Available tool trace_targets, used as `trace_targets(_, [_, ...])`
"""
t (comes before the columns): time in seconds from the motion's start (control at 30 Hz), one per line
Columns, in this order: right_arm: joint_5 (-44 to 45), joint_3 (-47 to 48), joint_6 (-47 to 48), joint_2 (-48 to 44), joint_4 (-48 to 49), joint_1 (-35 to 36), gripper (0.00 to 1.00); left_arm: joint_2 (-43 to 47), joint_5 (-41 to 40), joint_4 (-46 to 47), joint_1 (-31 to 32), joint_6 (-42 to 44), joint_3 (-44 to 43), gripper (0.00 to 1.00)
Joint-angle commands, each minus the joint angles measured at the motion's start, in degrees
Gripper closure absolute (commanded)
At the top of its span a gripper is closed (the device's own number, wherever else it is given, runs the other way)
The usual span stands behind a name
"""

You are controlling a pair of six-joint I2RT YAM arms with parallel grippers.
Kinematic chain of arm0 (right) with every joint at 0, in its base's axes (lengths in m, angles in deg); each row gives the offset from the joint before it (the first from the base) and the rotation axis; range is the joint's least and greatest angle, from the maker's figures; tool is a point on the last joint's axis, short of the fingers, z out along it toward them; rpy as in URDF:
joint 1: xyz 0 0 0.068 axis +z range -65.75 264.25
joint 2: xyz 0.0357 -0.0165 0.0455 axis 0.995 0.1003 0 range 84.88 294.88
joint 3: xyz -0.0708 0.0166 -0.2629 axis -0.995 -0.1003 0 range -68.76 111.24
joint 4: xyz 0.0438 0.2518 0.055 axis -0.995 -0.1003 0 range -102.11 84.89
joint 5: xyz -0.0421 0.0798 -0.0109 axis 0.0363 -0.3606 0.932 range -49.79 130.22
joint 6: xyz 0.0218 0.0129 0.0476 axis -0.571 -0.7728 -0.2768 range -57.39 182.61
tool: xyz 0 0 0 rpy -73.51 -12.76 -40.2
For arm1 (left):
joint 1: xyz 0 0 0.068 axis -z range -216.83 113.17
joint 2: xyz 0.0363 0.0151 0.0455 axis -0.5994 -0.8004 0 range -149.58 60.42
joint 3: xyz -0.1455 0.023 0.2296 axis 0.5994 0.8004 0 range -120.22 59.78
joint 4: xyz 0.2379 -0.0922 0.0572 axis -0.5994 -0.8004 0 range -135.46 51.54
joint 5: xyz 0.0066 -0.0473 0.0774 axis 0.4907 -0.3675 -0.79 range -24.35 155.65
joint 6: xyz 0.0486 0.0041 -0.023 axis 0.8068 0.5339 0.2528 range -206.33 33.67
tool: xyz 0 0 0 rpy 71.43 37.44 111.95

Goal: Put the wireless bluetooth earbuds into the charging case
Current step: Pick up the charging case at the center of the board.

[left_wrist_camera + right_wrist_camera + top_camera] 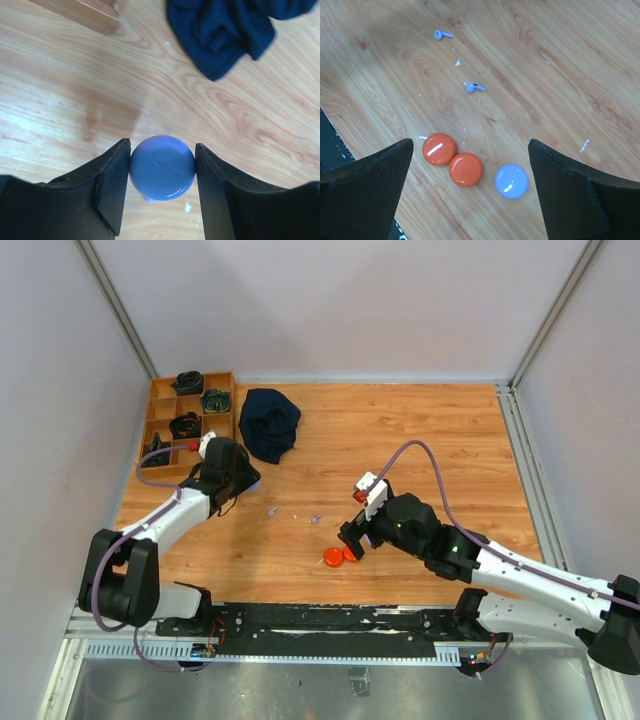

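Left gripper [162, 150] clamped on a lavender disc [161, 170], probably a case half steadied for loading. Right gripper [470, 145] jaws wide apart over two orange discs [439, 149] and a second lavender disc [511, 181]. Two lavender earbuds [475, 88] lie loose on the table [570, 60] beyond.

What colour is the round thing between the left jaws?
The disc is lavender-blue, clearest in the left wrist view.
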Motion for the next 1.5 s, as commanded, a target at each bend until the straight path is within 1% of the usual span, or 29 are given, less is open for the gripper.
trace_targets(0.0, [-2.7,-0.6,-1.6,2.0,7.6,-0.8,0.0,5.2,3.5,3.1,3.8,-7.6,2.0,0.55])
trace_targets(0.23, [-3.4,-2.7,-2.7,6.5,18.8,-0.8,0.01,12.4,-0.1,5.2,12.2,-19.1,6.2,0.56])
trace_targets(0.47, [-4.0,-4.9,-3.6,11.2,31.5,-0.8,0.02,15.0,-2.8,8.1,20.2,-27.6,7.6,0.6])
trace_targets(0.7, [-2.5,-4.4,-5.3,15.9,37.1,-0.8,0.04,16.4,-9.8,9.5,26.5,-35.2,8.2,0.6])
trace_targets(0.87, [-1.5,-4.4,-7.0,18.7,40.9,-0.8,0.09,17.2,-12.7,11.4,29.8,-38.2,9.4,0.61])
trace_targets(1.07, [-0.5,-3.7,-7.5,21.0,43.6,-0.8,0.2,17.8,-15.9,12.2,33.0,-39.6,9.6,0.61])
trace_targets(1.4, [-0.1,-3.1,-7.9,23.4,45.4,-1.3,0.33,18.9,-18.9,12.3,35.5,-39.5,9.4,0.62])
trace_targets(1.47, [-0.5,-2.9,-8.1,23.4,45.8,-1.6,0.34,18.8,-19.0,12.4,36.0,-39.7,9.5,0.62])
